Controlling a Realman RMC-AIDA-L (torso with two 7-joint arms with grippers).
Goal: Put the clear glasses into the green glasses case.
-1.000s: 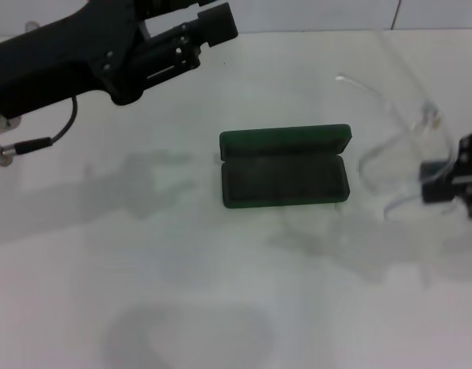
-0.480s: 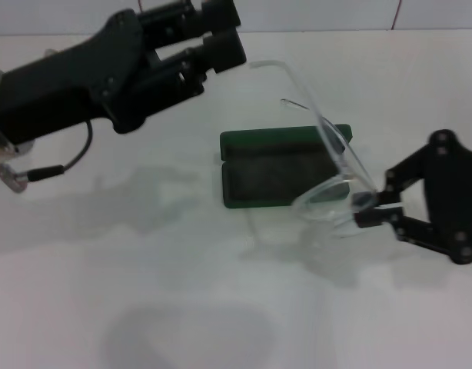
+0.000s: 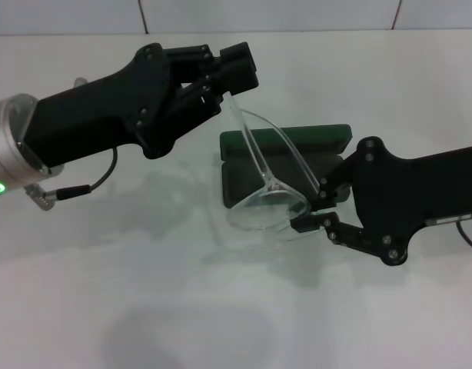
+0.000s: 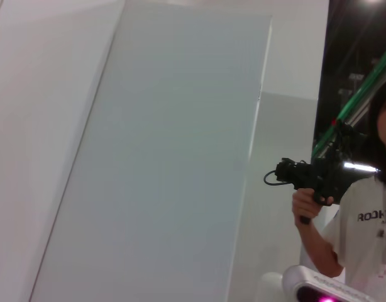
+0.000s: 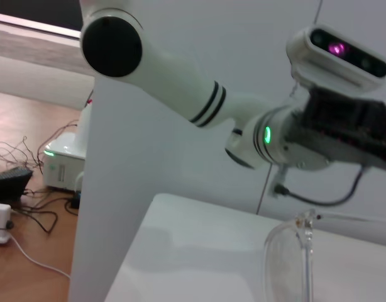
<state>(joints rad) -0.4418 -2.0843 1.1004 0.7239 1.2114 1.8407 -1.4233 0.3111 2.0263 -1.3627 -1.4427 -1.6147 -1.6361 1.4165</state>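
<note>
The see-through plastic clear glasses (image 3: 268, 181) are up in the air, just over the front left part of the dark green glasses case (image 3: 286, 165), which lies open on the white counter (image 3: 221, 307) with its lid folded back. No writing on the case can be read from here. The black right hand (image 3: 311, 210) comes in from the right side and is pinched tight on the lens end of the glasses, near the case's front edge. The black left hand (image 3: 224, 77) reaches in from the left, just behind the case's left end, and the tip of one thin arm of the glasses pokes up right by it; you cannot tell if its fingers are apart or together. In the left wrist view, a person's white shirt (image 4: 369, 220) has dark letters that start "ROOK", and the rest is cut off.
</note>
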